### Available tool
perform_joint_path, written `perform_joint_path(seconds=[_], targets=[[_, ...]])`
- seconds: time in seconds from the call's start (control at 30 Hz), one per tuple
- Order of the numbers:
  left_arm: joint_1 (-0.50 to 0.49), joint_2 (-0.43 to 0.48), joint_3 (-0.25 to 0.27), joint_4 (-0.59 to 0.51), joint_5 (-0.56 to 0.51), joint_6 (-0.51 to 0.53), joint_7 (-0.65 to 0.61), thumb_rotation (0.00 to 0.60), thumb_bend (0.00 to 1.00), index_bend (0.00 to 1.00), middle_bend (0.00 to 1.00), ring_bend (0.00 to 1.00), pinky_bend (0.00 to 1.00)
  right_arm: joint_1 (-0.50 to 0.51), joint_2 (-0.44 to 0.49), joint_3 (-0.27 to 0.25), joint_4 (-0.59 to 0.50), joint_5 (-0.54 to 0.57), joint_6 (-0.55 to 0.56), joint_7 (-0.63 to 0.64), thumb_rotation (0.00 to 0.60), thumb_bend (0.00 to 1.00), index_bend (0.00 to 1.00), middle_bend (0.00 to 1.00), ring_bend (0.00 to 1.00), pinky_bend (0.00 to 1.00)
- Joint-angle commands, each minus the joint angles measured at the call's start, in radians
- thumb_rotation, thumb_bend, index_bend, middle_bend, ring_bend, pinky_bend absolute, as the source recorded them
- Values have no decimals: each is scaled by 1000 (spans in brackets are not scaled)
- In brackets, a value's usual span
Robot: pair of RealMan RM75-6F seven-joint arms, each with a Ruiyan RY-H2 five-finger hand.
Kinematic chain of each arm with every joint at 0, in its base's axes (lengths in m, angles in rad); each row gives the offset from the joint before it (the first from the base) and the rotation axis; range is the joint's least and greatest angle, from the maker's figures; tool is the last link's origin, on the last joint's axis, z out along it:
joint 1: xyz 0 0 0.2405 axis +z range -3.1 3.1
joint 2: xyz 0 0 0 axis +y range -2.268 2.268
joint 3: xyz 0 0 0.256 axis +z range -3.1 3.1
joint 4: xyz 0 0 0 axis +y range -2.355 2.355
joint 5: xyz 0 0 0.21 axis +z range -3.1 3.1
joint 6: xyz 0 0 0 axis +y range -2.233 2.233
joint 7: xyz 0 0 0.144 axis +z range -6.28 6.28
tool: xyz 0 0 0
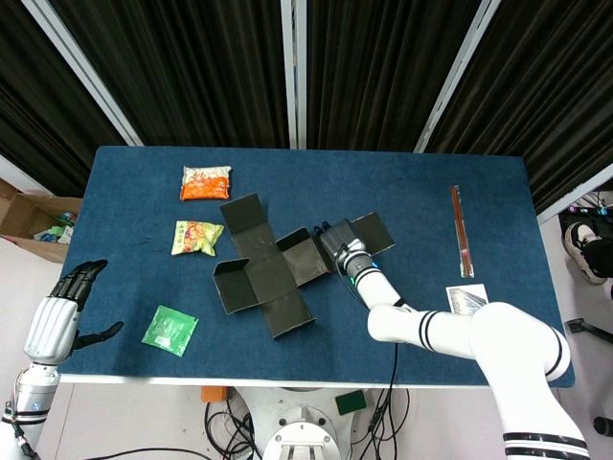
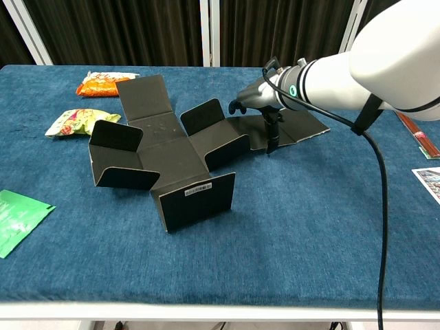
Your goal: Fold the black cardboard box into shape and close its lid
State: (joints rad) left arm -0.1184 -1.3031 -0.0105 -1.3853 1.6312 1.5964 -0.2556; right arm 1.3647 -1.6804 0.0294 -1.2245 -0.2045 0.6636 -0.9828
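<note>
Your right hand (image 2: 260, 98) hangs over the long flat flap of the box (image 2: 165, 155), palm down, with one finger (image 2: 270, 134) pointing straight down so its tip meets the flap's near edge; the other fingers are spread forward above the card and hold nothing. From the head view the same hand (image 1: 337, 241) sits on that flap just right of the box's raised side wall. Your left hand (image 1: 59, 311) is off the table (image 1: 498, 192) at its left near corner, fingers apart and holding nothing.

You have the box lying unfolded near the table's middle, base flat, several short flaps tilted up, a barcode label on the nearest one. An orange packet (image 1: 206, 182) and a yellow-green packet (image 1: 196, 237) lie left of it, a green sachet (image 1: 170, 330) nearer the front edge. Chopsticks (image 1: 462, 231) and a card (image 1: 469, 305) lie close together at the right
</note>
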Motion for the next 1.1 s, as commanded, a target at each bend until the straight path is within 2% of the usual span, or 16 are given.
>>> perform_joint_path(seconds=[0.03,0.33,0.4,0.53,0.6,0.7,0.77,0.87,0.97,1.1], targets=[[0,-1,-1,2,-1,0,-2,600,88,69,110,97,210,22,-9,-18,9,27,2,-16,600,176,137,134,683,1000],[1,-4,0,12,-3,-3,-10,600,88,69,110,97,209,72,-55,-60,51,90,12,-55,600,182,182,157,683,1000],[0,-5,-1,15,-4,-4,-13,600,89,69,110,97,209,71,-59,-60,53,85,17,-49,600,208,237,184,683,1000],[-14,-6,-6,23,-9,-27,-17,600,88,69,110,102,210,54,-52,-47,31,28,47,-10,600,355,491,344,693,1000],[-33,-6,-14,24,-19,-58,-17,600,89,70,110,131,221,28,-39,-34,-2,-35,75,36,600,384,539,391,697,1000],[-71,-19,-34,35,-33,-108,11,600,89,71,110,243,312,-15,-18,-14,-53,-116,115,106,600,391,550,432,702,1000],[-105,-40,-52,46,-46,-149,35,600,90,71,110,374,469,-46,-9,3,-81,-165,142,159,600,390,550,446,706,1000],[-160,-74,-77,65,-69,-222,75,600,95,65,92,477,631,-83,-5,21,-107,-218,175,216,600,390,551,461,710,1000],[-210,-106,-96,73,-94,-293,149,600,98,33,32,500,705,-110,-13,30,-118,-256,208,244,600,390,551,471,711,1000],[-263,-157,-117,88,-139,-370,265,600,98,0,0,503,777,-129,-24,41,-122,-277,234,250,600,390,553,477,711,1000]])
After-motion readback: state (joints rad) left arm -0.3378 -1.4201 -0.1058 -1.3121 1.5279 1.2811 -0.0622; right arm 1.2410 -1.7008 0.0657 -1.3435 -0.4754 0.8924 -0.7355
